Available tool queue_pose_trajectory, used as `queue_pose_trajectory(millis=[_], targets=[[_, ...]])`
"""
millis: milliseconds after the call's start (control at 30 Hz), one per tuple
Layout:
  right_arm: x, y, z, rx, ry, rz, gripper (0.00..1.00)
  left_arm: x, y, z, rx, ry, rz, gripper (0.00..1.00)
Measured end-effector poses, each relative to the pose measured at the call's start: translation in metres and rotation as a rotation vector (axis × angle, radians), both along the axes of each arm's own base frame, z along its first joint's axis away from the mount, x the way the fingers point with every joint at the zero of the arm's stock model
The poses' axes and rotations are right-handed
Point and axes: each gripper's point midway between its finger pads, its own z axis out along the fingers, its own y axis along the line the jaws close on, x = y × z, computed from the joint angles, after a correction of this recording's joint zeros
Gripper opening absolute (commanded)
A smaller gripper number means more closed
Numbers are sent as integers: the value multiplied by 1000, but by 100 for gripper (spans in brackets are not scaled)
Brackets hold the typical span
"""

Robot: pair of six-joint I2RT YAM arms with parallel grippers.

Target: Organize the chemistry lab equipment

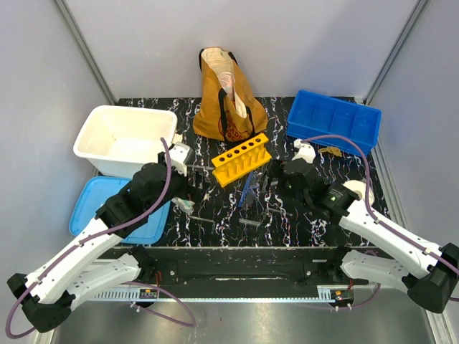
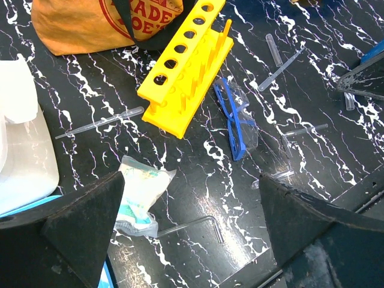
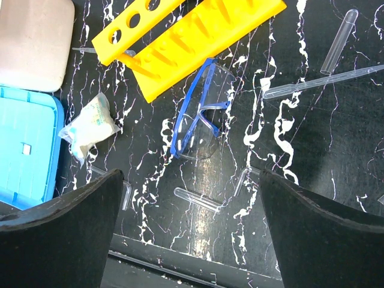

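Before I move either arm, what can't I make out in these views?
Tote bag, top view: its walls hide the contents.
Packet, left wrist view: left pincer covers its edge; print too small.
Pipette, right wrist view: cut off by the right edge.

One yellow rack (image 2: 198, 66), one goggles (image 2: 237, 123), two pipettes (image 2: 99, 125)

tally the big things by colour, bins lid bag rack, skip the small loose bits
white rectangular plastic tub: 1
dark blue divided plastic bin: 1
light blue flat plastic lid: 1
yellow plastic test-tube rack: 1
mustard-brown cloth tote bag: 1
total: 5
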Motion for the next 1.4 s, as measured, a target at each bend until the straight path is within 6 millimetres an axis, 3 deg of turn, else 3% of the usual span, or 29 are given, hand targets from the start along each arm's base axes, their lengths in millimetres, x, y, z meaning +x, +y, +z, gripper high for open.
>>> queue_pose_trajectory(millis=[500,667,967,1100,1267,1400], targets=[[-5,-3,-1,-8,-16,31,99,1,-3,-9,-1,41,10,91],[-23,-7,3,19,-78,136,93,19,-25,-18,22,132,17,77],[-52,-9,24,115,-204,280,84,42,-93,-90,39,422,-81,60],[-57,-8,22,123,-204,309,82,47,-119,-127,26,532,-118,58],[-63,-5,16,131,-189,340,81,47,-134,-165,24,627,-133,55],[-65,-5,14,133,-185,348,81,47,-142,-178,11,656,-151,53]])
